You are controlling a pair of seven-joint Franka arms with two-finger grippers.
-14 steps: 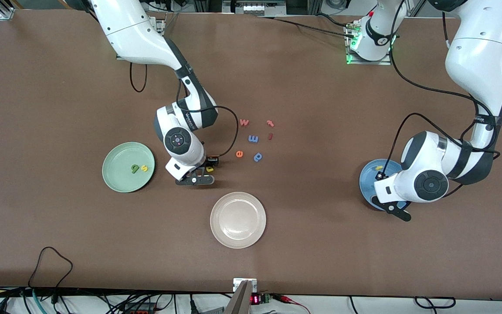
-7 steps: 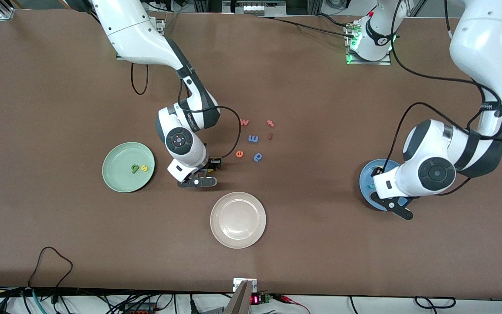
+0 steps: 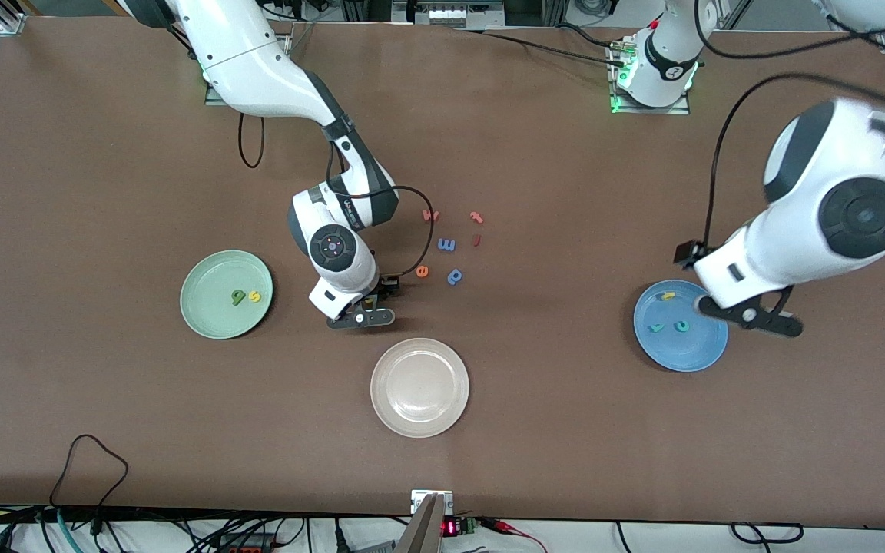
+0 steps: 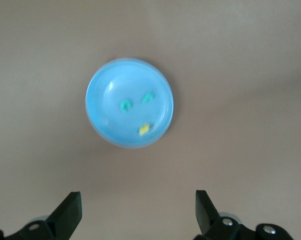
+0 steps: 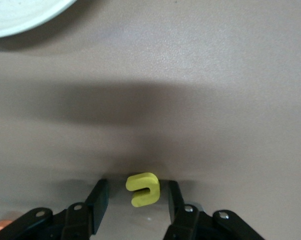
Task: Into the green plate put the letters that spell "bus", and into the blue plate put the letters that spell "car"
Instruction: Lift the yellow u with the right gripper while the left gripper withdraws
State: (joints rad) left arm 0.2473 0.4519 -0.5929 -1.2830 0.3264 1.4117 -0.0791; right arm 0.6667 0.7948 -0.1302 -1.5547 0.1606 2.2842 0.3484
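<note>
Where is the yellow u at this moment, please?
The yellow u lies on the table between the fingers of the right pincer, which have not yet closed on it, between the green plate and the orange e.

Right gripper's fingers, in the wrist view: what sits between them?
The yellow u lies on the table between the right gripper's fingers, which stand just apart from it on either side. The right wrist view shows this.

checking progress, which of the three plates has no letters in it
The off-white plate, nearest the front camera; the green plate holds two letters, the blue plate three.
</note>
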